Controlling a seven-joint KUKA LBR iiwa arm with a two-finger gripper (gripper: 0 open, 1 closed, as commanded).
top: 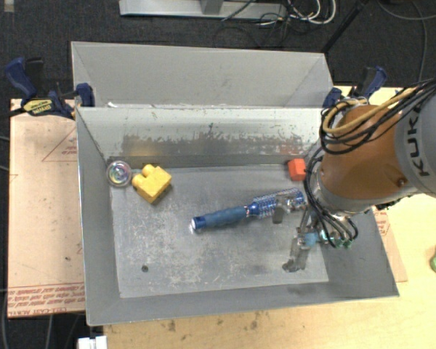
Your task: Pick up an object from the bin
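One long tool with a blue handle [221, 219] and a shiny, ribbed head lay across the middle of the bin [203, 275], its head pointing to the right wall. It was the thing nearest to the claw [296, 259]. The claw hung low over bare floor just beside that head, toward the front, and I saw nothing in it; whether it was open or closed I cannot tell. I judge it stood there to come at the tool from the end, where the arm [360, 162] enters. A small orange piece [296, 168] sat at the foot of the back wall. A yellow block [152, 182] and a shiny round thing [119, 173] lay close together at the left, probably because the sloped walls gather loose things.
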